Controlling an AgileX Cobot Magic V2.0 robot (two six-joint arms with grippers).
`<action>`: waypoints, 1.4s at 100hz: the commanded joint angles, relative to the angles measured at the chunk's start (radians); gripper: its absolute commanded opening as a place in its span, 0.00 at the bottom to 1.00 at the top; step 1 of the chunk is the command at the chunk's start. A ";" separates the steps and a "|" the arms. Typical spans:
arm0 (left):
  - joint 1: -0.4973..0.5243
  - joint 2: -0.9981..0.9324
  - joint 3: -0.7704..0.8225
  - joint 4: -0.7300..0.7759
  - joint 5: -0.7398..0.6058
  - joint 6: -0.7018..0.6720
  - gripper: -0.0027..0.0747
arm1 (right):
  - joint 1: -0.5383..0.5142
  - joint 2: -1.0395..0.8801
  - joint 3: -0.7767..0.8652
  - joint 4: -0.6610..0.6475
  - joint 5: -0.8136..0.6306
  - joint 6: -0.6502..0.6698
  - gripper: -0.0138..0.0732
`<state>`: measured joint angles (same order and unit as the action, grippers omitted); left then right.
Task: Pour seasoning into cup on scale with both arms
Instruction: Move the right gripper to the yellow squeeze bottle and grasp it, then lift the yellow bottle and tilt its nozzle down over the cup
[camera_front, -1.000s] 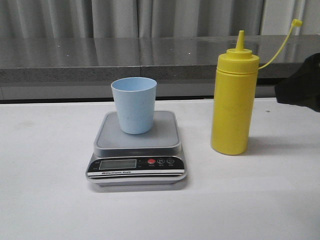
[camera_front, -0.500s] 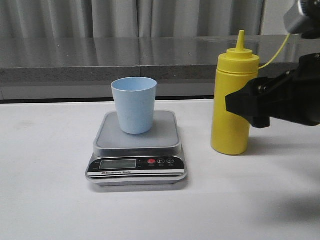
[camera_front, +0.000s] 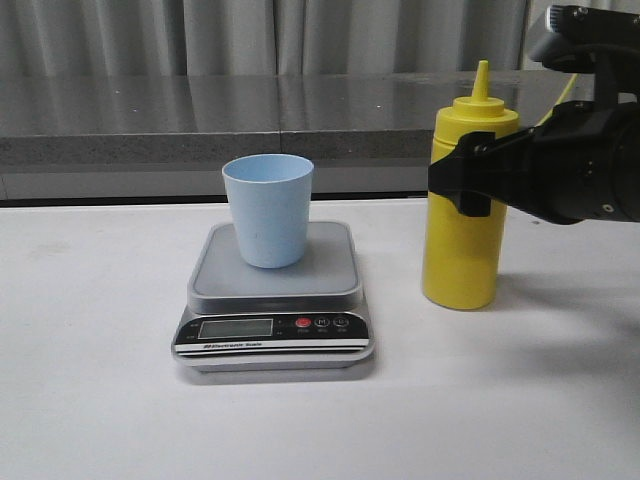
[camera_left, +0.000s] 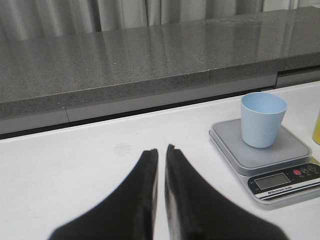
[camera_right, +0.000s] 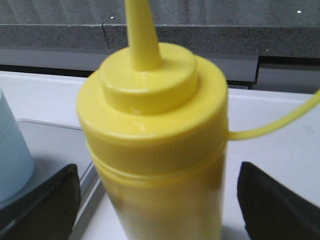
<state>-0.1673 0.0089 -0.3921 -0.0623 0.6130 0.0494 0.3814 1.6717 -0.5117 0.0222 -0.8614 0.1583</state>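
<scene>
Front view: white desk (camera_front: 90, 400) w/ a grey stone ledge (camera_front: 200, 120) and grey curtains (camera_front: 230, 35) across the top of the frame. Center-left sits the scale (camera_front: 275, 300), silver-grey, display and 3 buttons facing the camera; the pale blue cup (camera_front: 268, 210) stands upright on its platform, toward the back. Right of center stands the yellow seasoning bottle (camera_front: 462, 250), upright on the desk, just beside the scale but not touching it. The right gripper (camera_front: 470, 180) comes in from the right edge at the bottle's upper half; one black finger crosses in front of the bottle below its shoulder and hides that part. The arm behind it is cut off by the frame's right edge, and the bottle's tether is mostly hidden behind it. Right wrist view: bottle (camera_right: 155, 150) fills the center, blurred, w/ black fingers (camera_right: 40, 205) wide apart at lower left and lower right, gaps showing on both sides, so not clamped. Left wrist view: left gripper (camera_left: 161, 150) at bottom center, fingers nearly together w/ only a thin slit, holding nothing, well apart from scale and cup at right; a yellow sliver of bottle is cut off at the right edge.
</scene>
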 joint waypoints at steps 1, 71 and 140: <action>0.002 0.013 -0.025 -0.009 -0.074 -0.012 0.08 | -0.001 -0.001 -0.045 -0.011 -0.066 0.031 0.88; 0.002 0.013 -0.025 -0.009 -0.074 -0.012 0.08 | -0.001 0.107 -0.159 -0.010 -0.060 0.038 0.61; 0.002 0.013 -0.025 -0.009 -0.074 -0.012 0.08 | -0.001 0.075 -0.208 -0.041 0.010 -0.107 0.19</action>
<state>-0.1673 0.0089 -0.3921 -0.0623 0.6130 0.0494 0.3814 1.8024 -0.6661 0.0085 -0.8169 0.1103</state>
